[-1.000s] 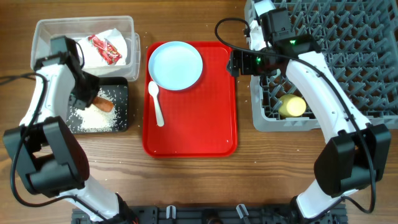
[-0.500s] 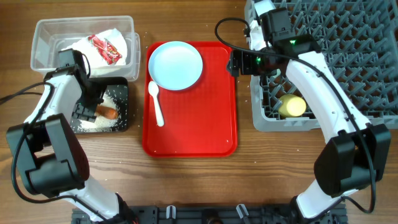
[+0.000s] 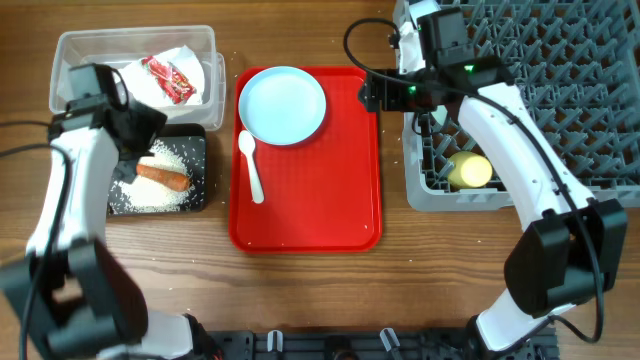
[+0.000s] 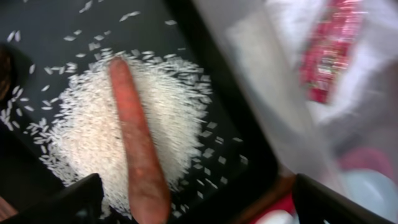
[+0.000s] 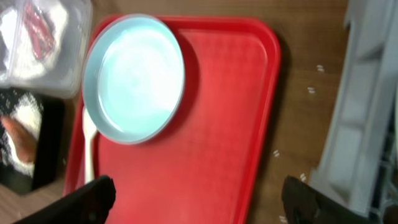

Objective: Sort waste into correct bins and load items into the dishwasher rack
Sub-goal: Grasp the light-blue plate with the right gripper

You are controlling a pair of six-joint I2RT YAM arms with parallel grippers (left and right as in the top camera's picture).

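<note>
The orange carrot [image 3: 163,175] [image 4: 138,149] lies free on the loose white rice [image 3: 160,190] [image 4: 174,118] in the black tray [image 3: 197,140] [image 4: 37,37]. My left gripper [image 3: 138,150] [image 4: 199,208] hangs open just above the carrot's end, nothing between its fingers. The red wrapper [image 3: 170,78] [image 4: 329,50] and white napkin [image 3: 195,65] sit in the clear tub [image 3: 70,45]. The pale-blue plate [image 3: 283,105] [image 5: 134,78] and white spoon [image 3: 250,165] [image 5: 89,149] rest on the red tray [image 3: 330,200] [image 5: 230,124]. My right gripper [image 3: 372,95] [image 5: 199,202] is open and empty over the tray's right edge.
The grey dishwasher rack [image 3: 560,90] [image 5: 367,124] fills the right side, with a yellow cup [image 3: 468,170] in its near left corner. My right arm reaches across the rack's left wall. A few rice grains lie on the wood between tray and rack.
The left gripper has opened and let go of the carrot, which now lies on the rice, then drawn up and back. The right gripper has shifted slightly toward the tray.
</note>
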